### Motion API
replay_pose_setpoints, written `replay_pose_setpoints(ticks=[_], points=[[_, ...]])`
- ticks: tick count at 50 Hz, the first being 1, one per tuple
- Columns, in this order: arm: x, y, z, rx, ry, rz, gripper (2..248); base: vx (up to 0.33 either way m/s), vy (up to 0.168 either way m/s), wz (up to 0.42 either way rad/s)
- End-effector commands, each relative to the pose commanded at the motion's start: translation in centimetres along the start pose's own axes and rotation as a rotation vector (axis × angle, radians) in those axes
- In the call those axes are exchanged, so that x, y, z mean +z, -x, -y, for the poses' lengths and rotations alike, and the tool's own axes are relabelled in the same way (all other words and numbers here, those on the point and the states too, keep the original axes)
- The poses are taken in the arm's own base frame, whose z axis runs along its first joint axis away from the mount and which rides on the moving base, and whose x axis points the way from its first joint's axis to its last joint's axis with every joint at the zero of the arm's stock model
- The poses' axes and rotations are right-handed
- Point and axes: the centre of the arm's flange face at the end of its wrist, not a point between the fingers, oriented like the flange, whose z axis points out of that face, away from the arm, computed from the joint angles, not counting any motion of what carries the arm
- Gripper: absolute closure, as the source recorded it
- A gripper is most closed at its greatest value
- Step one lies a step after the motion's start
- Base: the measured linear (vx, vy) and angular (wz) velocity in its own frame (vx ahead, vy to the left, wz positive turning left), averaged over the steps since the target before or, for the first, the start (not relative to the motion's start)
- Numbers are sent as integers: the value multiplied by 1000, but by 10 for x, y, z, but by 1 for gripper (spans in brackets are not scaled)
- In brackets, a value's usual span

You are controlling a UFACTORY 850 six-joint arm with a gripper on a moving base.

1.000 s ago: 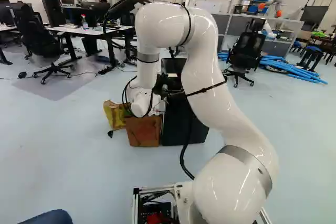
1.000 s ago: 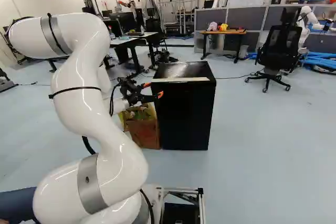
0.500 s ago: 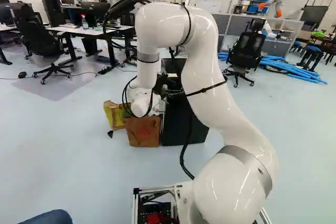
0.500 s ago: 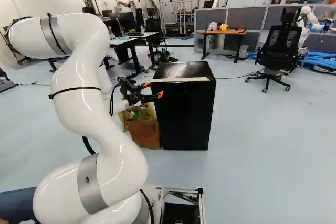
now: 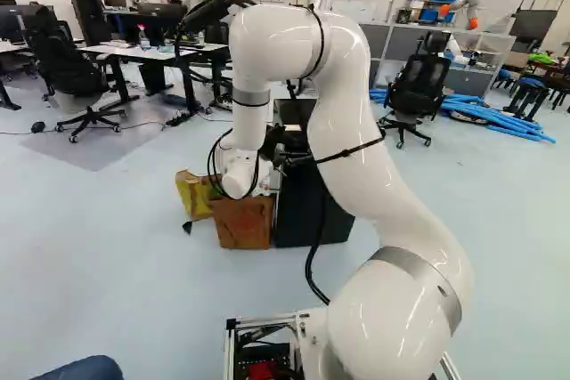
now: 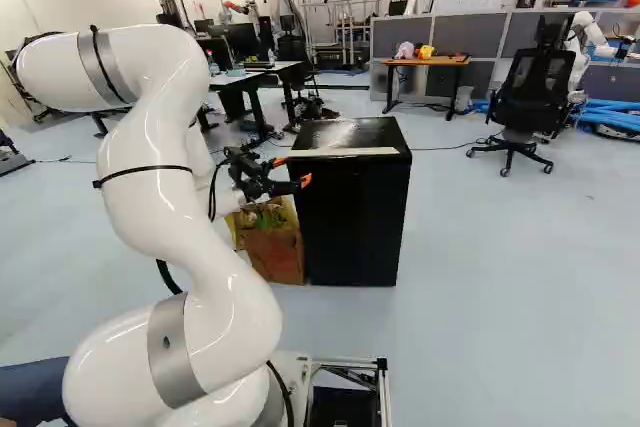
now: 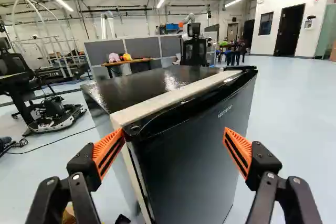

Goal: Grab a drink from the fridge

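Fridge [image 6: 350,212] is standing at about 12 o'clock from the arm's base, door looking closed. Drink: can't tell where; the fridge is hiding its own inside.

Arm [image 6: 150,177] is reaching ahead and holding the tool [image 6: 292,171] at the fridge's upper 9 o'clock side. Tool is sitting released, fingers standing wide apart, gripping nothing. In the wrist view, the fridge's near top corner and door front are showing between and beyond the orange pads [image 7: 108,151], pale strip [image 7: 173,97] running along the top edge. Can't tell if either pad is touching.

Brown bag [image 5: 242,222] is standing on the floor at the fridge's 9 o'clock, yellow bag [image 5: 194,195] just beside it, farther out. Black office chair [image 6: 530,92] is standing at 1 o'clock beyond the fridge, another robot [image 6: 580,42] showing behind it.
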Motion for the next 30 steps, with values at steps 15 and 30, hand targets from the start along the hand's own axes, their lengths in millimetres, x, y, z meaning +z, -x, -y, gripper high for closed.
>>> replay_pose_setpoints(ticks=[15,30], points=[[2,-1,1,6,23,-19,3,0,0,0],[2,-1,-1,7,44,-19,3,0,0,0]])
